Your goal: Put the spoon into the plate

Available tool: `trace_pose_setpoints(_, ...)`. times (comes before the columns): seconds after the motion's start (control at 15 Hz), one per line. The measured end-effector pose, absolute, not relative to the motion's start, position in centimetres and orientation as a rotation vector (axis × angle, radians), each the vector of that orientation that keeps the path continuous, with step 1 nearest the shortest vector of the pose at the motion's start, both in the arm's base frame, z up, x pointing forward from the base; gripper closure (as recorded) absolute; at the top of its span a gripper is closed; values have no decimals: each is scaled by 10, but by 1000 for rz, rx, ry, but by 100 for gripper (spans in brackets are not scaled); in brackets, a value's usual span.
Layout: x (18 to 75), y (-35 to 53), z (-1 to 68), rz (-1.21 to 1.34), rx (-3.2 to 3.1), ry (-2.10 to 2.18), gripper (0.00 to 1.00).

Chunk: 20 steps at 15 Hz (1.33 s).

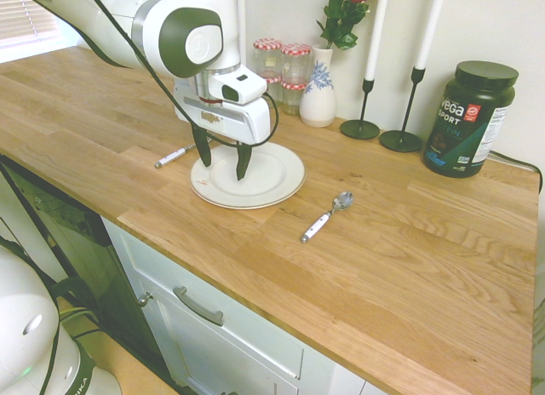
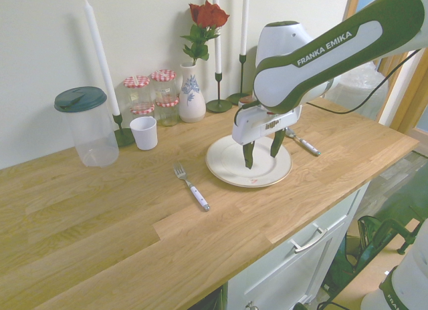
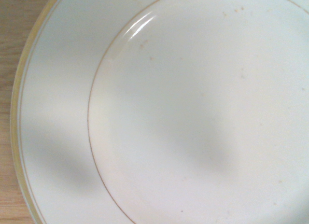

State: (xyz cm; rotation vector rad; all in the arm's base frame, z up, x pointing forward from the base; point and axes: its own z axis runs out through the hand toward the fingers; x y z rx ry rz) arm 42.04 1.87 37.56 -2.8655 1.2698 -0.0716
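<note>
First exterior view is the one that shows my situation best: my gripper (image 1: 223, 163) hangs straight down over the plate (image 1: 277, 184), fingers spread apart with nothing between them, tips just above the white surface. The spoon (image 1: 324, 217) lies on the wooden counter (image 1: 409, 259) well off to one side of the plate, not touching it, metal bowl pointing toward the wall and white handle toward the counter's front edge. The fork (image 1: 174, 157) peeks out on the other side of the plate, partly behind my arm. This view also catches the dark protein tub (image 1: 469, 118), which the other side doesn't show.

Second exterior view flips it all. My gripper (image 2: 263, 151) is again over the plate (image 2: 231, 171), and here the fork (image 2: 191, 186) is fully visible out in the open, while the spoon (image 2: 302, 143) is mostly visible beside my hand, the whole handle and part of the bowl showing. You also get the clear lidded jug (image 2: 87, 125) and a small white cup (image 2: 144, 132), plus the rose vase (image 2: 191, 93).

Wrist view is just the plate (image 3: 53, 113) up close, thin gold line round the well, sliver of wood at the edge. No spoon in it.
</note>
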Motion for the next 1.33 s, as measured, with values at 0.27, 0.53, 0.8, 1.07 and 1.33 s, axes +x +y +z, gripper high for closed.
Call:
trace_pose_setpoints(0.27, 426, 15, 389, -69, -2877, 1242, 0)
trace_pose_setpoints(0.53, 442, -49, 442, -89, -2843, 1286, 0)
trace_pose_setpoints(0.8, 430, -129, 443, -88, -2871, 1284, 0)
trace_pose_setpoints(1.07, 419, -168, 407, -6, -2861, 1336, 0)
trace_pose_setpoints(1.33, 410, -197, 373, 66, -2839, 1401, 0)
